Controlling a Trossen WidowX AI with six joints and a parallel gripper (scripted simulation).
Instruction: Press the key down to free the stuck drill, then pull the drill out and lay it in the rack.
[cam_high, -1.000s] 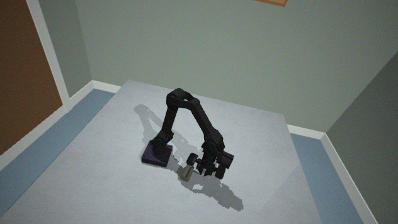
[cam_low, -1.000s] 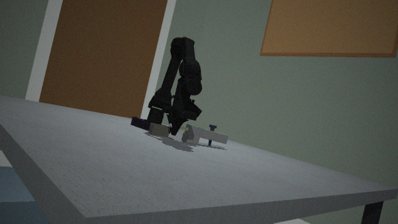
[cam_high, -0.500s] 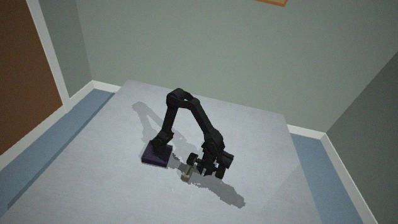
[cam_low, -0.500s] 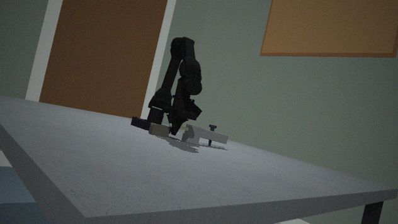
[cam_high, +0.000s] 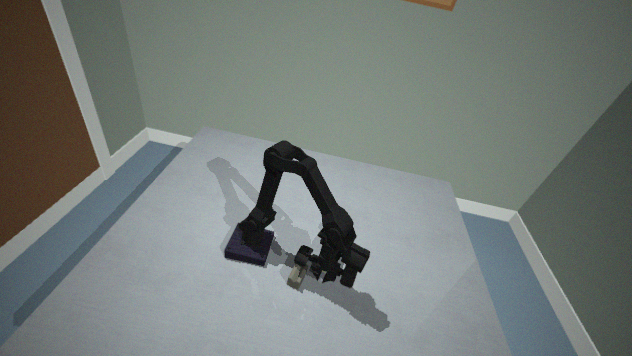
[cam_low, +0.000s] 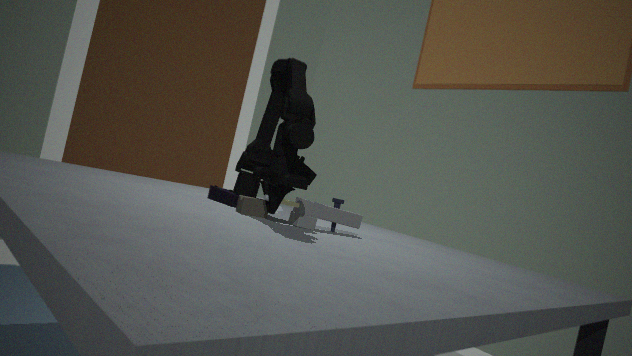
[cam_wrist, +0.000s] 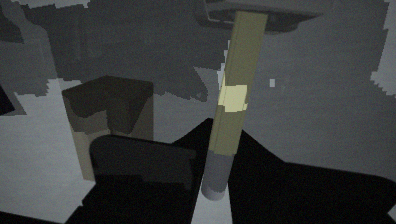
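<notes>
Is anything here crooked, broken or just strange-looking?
Nothing looks broken or spilled. One thing may seem odd: the pincer is shut on a thin olive rod, the drill, whose far end runs into a grey block on the table. A tan block sits beside it, upright.

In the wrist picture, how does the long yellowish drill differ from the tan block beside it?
The drill is a long, thin, olive-yellow bar with a grey round end; the tan block is short, wide and boxy. The drill sits gripped in the gripper, while the block stands free on the table, untouched. The drill reaches up into a grey housing; the block stands apart from it. Both lie partly in shadow.
</notes>
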